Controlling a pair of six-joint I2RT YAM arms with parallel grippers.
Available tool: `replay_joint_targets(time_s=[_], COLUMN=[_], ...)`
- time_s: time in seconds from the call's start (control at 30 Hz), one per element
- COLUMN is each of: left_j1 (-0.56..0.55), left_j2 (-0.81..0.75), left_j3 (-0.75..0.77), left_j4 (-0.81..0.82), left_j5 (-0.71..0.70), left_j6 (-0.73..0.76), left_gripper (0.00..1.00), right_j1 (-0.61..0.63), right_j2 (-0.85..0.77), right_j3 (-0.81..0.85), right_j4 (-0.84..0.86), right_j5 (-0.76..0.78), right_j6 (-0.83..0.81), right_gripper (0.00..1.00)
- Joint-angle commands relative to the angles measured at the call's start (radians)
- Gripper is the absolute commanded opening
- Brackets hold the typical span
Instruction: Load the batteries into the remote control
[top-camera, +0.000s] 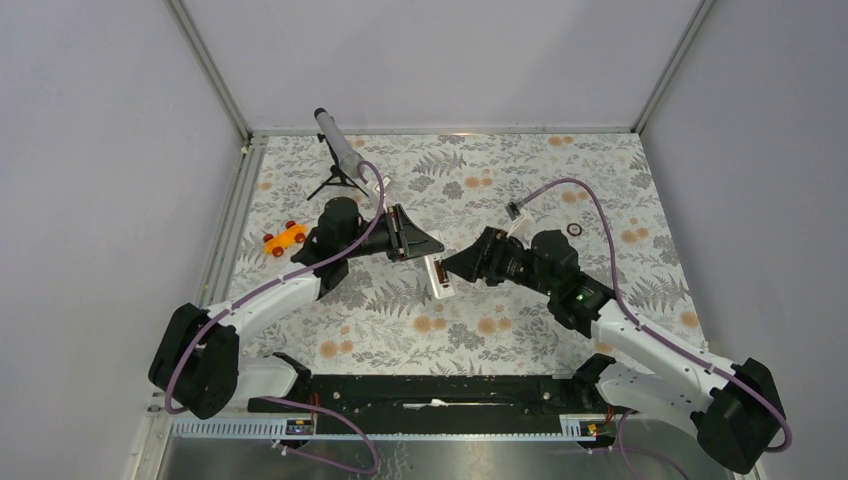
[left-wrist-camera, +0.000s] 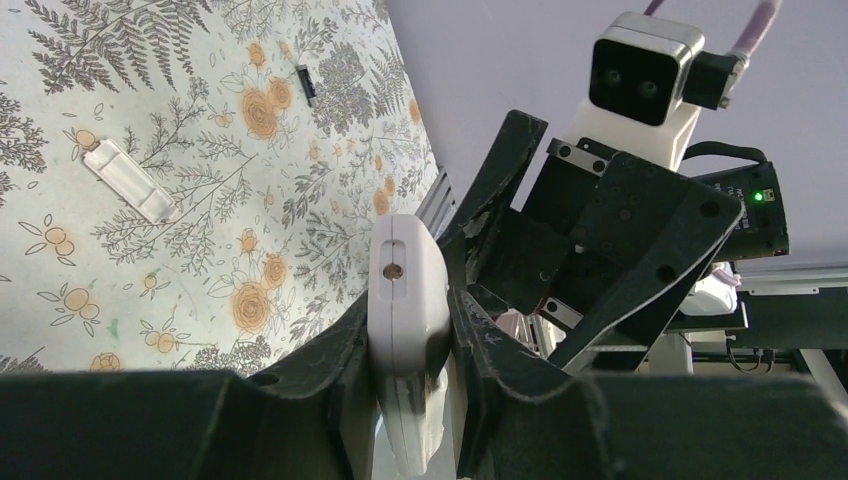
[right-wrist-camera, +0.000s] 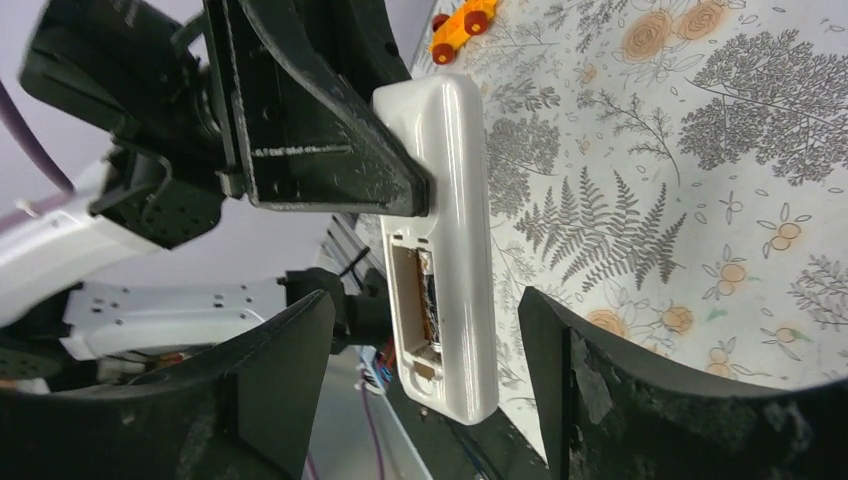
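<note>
The remote control (right-wrist-camera: 455, 200), pinched in the left hand (left-wrist-camera: 410, 350) above the tabletop (left-wrist-camera: 200, 250), presents its open bay, seemingly with one cell seated, to the spread, empty right hand (right-wrist-camera: 425, 335), which should next fetch the loose battery (left-wrist-camera: 307, 85) lying there.

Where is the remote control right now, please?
The remote control is mid-table in the top view, clamped in the left hand, with the open right hand facing it from the right.

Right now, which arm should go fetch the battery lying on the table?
Right. The left gripper is shut on the remote control, holding it up. The right gripper is open and empty, so it looks free to fetch the battery.
</note>
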Motion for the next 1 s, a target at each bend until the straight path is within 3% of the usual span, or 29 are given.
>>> replay_joint_targets(time_s=[0.0,0.13,0.3,0.4,0.43,0.67,0.87,0.97], left_j1=[0.008,0.010,0.010,0.010,0.010,0.027,0.049,0.054], left_j2=[-0.031,-0.037,-0.035,-0.041,-0.045,-0.072,-0.103,-0.123], left_j3=[-0.004,-0.002,-0.005,-0.003,-0.003,0.007,0.015,0.020], left_j4=[0.055,0.055,0.056,0.047,0.042,-0.058,-0.168,-0.244], left_j5=[0.028,0.033,0.047,0.045,0.041,-0.008,-0.056,-0.106], left_j6=[0.023,0.025,0.026,0.032,0.035,0.102,0.173,0.220], left_gripper=[0.00,0.00,0.00,0.00,0.00,0.00,0.00,0.00], right_j1=[-0.005,-0.006,-0.006,-0.006,-0.006,-0.020,-0.049,-0.063], right_j2=[0.037,0.084,0.134,0.147,0.147,0.074,0.013,0.025], right_j3=[0.063,0.082,0.102,0.102,0.102,0.119,0.166,0.196], right_j4=[-0.085,-0.089,-0.073,-0.074,-0.078,-0.174,-0.377,-0.549], right_j5=[-0.092,-0.105,-0.095,-0.079,-0.074,-0.016,0.107,0.333], right_j6=[-0.168,-0.187,-0.181,-0.171,-0.170,-0.186,-0.268,-0.331], right_gripper=[0.75,0.60,0.50,0.34,0.35,0.65,0.67,0.67])
